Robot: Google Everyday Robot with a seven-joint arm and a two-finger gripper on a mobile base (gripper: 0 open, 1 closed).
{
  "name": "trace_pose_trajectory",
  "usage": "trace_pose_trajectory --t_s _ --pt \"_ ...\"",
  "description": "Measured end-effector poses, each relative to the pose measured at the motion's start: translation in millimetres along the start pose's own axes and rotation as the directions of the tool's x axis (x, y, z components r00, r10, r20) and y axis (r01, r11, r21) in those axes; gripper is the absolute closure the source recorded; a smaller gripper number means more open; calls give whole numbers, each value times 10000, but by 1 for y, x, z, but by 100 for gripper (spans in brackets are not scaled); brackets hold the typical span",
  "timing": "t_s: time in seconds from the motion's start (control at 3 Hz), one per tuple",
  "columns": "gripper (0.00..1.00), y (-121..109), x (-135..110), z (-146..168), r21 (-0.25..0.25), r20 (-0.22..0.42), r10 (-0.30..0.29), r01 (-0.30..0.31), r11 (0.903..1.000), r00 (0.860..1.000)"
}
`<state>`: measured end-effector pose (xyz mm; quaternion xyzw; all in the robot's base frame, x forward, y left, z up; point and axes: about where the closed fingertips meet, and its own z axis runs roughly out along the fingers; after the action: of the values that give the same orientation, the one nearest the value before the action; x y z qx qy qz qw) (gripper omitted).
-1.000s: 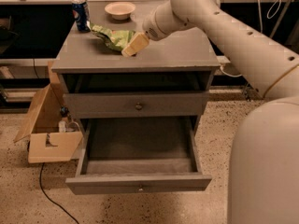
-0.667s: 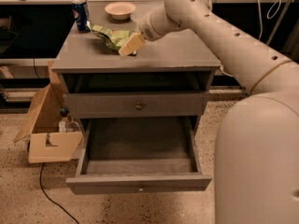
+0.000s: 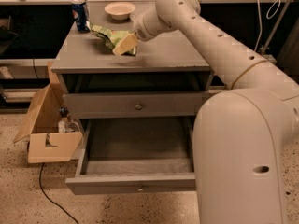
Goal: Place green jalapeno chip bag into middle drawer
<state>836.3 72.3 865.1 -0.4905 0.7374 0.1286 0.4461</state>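
The green jalapeno chip bag [image 3: 106,34] lies crumpled on the cabinet top [image 3: 154,55], just right of a blue soda can [image 3: 81,15]. My gripper [image 3: 125,45] reaches in from the right and sits at the bag's right end, touching or overlapping it. The bag still rests on the top. The middle drawer [image 3: 135,183] is pulled wide open below, its inside bare, with a small knob on its front. The upper grey drawer [image 3: 138,106] with a brass knob is shut.
A white bowl [image 3: 119,10] stands at the back of the cabinet top. An open cardboard box [image 3: 46,129] sits on the floor left of the cabinet, with a black cable beside it. My arm's large white body fills the right foreground.
My gripper has moved a little left across the cabinet top, onto the right end of the chip bag. The bag, the can and the drawers have not moved.
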Motion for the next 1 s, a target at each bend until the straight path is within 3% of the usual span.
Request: trace_pose_trajectory --t_s 0.67,1.0 --pt "0 2 -6 22 -381 149 237 -232 9990 9996" --pt "18 3 -7 32 -520 134 380 -373 9980 9992"
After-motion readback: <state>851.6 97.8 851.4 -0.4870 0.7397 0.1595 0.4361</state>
